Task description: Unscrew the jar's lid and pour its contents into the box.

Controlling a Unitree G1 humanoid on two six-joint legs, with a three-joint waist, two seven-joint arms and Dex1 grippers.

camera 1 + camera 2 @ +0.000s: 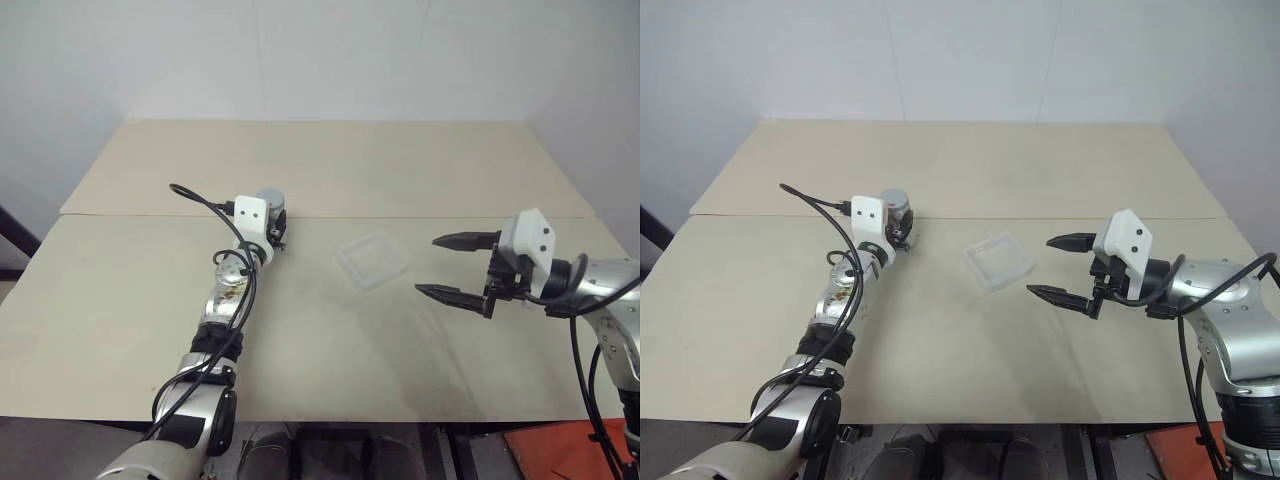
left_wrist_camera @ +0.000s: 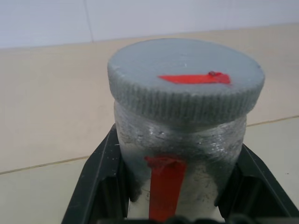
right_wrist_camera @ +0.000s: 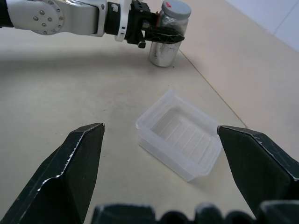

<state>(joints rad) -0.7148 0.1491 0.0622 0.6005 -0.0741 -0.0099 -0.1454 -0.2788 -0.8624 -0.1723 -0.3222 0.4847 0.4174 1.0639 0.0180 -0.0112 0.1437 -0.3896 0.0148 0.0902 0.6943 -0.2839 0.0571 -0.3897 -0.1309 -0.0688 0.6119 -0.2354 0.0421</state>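
Jar (image 3: pixel 164 44) standing upright on the table (image 1: pixel 330 160), lid (image 2: pixel 187 77) on, clamped by the left gripper (image 3: pixel 163 33). Box (image 1: pixel 371 259) at its four o'clock; right gripper (image 1: pixel 452 266) beyond, jaws wide apart, empty.

A pale beige counter (image 1: pixel 330 330) with a seam across its width, and behind it a plain white wall (image 1: pixel 330 55)
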